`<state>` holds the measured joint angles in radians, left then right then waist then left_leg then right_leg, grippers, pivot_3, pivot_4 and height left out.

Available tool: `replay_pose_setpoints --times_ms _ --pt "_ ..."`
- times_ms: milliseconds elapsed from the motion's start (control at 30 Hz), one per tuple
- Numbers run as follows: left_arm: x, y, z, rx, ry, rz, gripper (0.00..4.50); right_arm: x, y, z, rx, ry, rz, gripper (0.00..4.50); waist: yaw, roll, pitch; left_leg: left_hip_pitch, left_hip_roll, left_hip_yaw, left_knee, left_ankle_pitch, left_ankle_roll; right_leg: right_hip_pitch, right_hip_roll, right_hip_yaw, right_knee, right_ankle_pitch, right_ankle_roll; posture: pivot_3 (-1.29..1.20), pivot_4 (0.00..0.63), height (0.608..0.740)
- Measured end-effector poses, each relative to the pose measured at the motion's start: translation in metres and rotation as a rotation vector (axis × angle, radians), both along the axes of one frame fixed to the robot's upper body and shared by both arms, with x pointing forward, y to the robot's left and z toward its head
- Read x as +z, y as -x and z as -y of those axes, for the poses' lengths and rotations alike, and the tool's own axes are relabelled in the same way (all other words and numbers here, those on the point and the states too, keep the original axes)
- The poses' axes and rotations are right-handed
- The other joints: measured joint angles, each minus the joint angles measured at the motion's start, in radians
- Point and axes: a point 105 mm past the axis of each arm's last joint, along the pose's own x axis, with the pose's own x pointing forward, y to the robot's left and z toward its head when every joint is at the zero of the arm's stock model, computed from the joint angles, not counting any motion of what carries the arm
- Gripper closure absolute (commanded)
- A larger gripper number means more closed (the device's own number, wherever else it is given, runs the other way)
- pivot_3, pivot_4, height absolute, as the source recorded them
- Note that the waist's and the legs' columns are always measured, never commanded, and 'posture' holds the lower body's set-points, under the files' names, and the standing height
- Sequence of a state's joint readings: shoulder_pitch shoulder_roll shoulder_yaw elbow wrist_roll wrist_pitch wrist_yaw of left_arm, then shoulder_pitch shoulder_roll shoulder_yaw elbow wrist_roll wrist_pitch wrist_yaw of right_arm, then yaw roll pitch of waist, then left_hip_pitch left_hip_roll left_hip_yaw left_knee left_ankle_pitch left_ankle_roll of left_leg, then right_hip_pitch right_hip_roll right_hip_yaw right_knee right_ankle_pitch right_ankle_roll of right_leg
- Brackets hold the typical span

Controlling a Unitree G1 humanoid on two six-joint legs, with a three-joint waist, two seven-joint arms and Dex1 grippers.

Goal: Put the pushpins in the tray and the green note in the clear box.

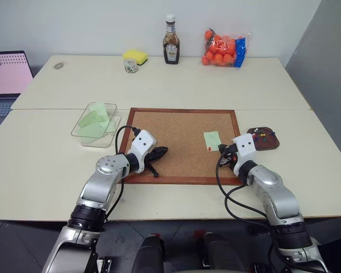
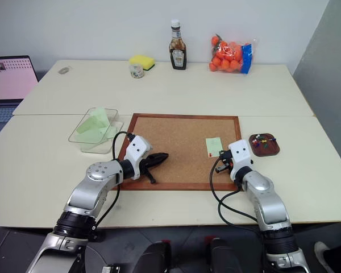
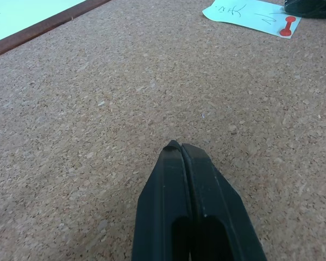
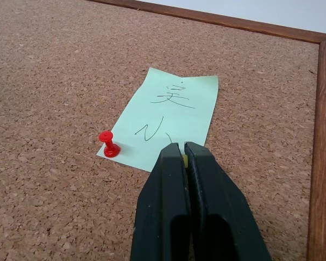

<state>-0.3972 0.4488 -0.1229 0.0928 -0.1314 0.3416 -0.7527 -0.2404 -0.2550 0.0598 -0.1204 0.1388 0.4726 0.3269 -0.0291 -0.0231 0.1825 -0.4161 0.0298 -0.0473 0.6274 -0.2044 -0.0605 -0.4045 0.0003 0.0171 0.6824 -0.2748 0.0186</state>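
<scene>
A pale green note [image 4: 168,117] with handwriting lies on the cork board [image 1: 176,131], towards its right side. A red pushpin [image 4: 110,144] stands in the note's near corner. My right gripper [image 4: 183,147] is shut at the note's other near corner, and a sliver of yellow-green pin head shows between its tips. My left gripper [image 3: 180,147] is shut on nothing and rests on bare cork at the board's left. The brown tray [image 1: 273,145], just right of the board, holds several coloured pins. The clear box [image 1: 96,142], left of the board, holds green paper slips.
At the back of the table stand a sauce bottle [image 1: 171,41], a bag of oranges [image 1: 224,48], a yellow sponge [image 1: 135,56] and a small jar [image 1: 131,66]. A laptop [image 1: 5,79] sits at the far left. A table seam runs behind the board.
</scene>
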Motion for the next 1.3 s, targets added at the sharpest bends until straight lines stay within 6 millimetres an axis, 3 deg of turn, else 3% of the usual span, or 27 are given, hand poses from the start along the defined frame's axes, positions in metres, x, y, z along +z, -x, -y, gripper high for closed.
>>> replay_pose_setpoints --times_ms 333,567,867,1000,1200,1300 --pt "0.001 0.000 0.001 -0.003 0.000 0.005 4.50 0.003 0.009 0.003 -0.030 -0.073 0.038 4.50 0.000 0.000 0.000 0.000 0.000 0.000 0.000 0.000 0.000 0.000 0.000 0.000 0.000 0.000 0.000 0.00 0.150 0.740" --pt "0.000 0.001 0.000 -0.001 -0.001 0.001 4.50 0.020 0.010 -0.002 -0.031 -0.122 0.109 4.50 0.000 0.000 0.000 0.000 0.000 0.000 0.000 0.000 0.000 0.000 0.000 0.000 0.000 0.000 0.000 0.00 0.150 0.740" --pt "0.000 0.001 0.000 -0.001 -0.001 0.001 4.50 0.028 0.009 0.008 -0.068 -0.134 0.139 4.50 0.000 0.000 0.000 0.000 0.000 0.000 0.000 0.000 0.000 0.000 0.000 0.000 0.000 0.000 0.000 0.00 0.150 0.740" --pt "0.000 0.001 0.000 -0.001 -0.003 0.001 4.50 0.033 0.007 0.027 -0.132 -0.121 0.159 4.50 0.000 0.000 0.000 0.000 0.000 0.000 0.000 0.000 0.000 0.000 0.000 0.000 0.000 0.000 0.000 0.00 0.150 0.740" --pt "-0.001 0.001 -0.001 0.000 -0.012 0.005 4.50 0.041 -0.004 0.093 -0.341 -0.005 0.160 4.50 0.000 0.000 0.000 0.001 0.000 0.000 0.000 0.000 0.000 0.000 0.000 0.000 0.000 0.000 0.000 0.00 0.150 0.740" --pt "-0.001 0.001 -0.001 -0.001 -0.014 0.010 4.50 0.034 -0.009 0.101 -0.369 0.010 0.123 4.50 0.000 0.000 0.000 0.000 0.000 0.001 0.000 0.000 0.000 0.000 0.000 0.001 0.000 0.000 0.000 0.00 0.150 0.740"
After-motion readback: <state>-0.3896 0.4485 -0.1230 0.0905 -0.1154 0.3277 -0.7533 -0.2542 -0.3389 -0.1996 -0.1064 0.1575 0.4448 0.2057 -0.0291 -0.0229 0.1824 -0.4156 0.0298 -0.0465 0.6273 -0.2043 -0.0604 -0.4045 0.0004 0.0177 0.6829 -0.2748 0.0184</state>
